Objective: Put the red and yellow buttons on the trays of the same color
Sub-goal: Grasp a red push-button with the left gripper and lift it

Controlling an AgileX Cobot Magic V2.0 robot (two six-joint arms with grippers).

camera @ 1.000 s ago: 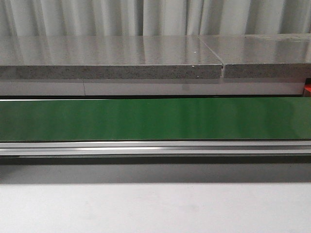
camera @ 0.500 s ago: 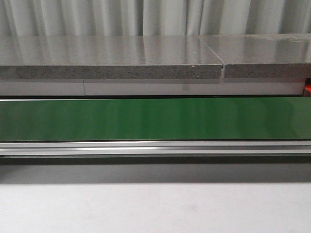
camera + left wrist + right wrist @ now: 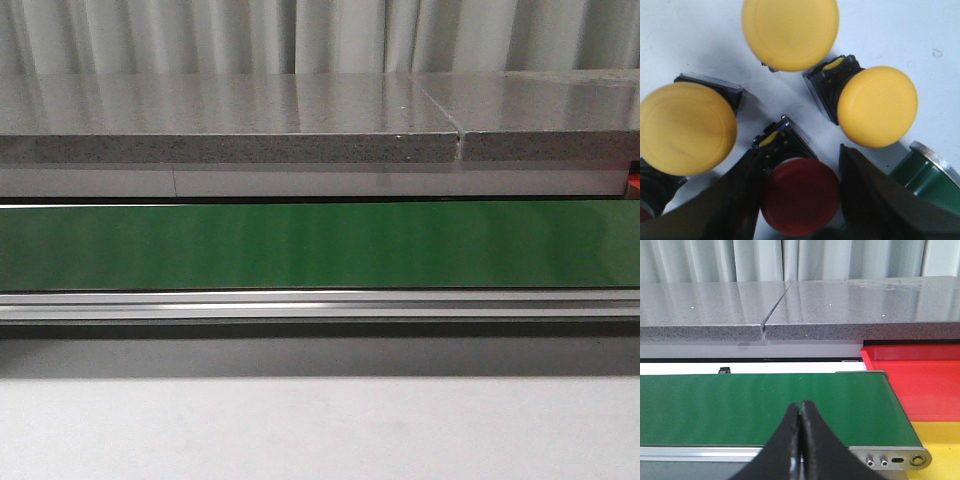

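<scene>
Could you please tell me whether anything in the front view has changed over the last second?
Nothing visibly changed. The green conveyor belt, the grey stone slabs behind it and the white table surface look the same in all three front pictures, and no arm or button comes into that view.

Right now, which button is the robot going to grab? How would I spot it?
Look at the white table under the left gripper, where mushroom-shaped buttons cluster. The red button sits between the dark fingers. The three other fully visible caps are yellow.
</scene>
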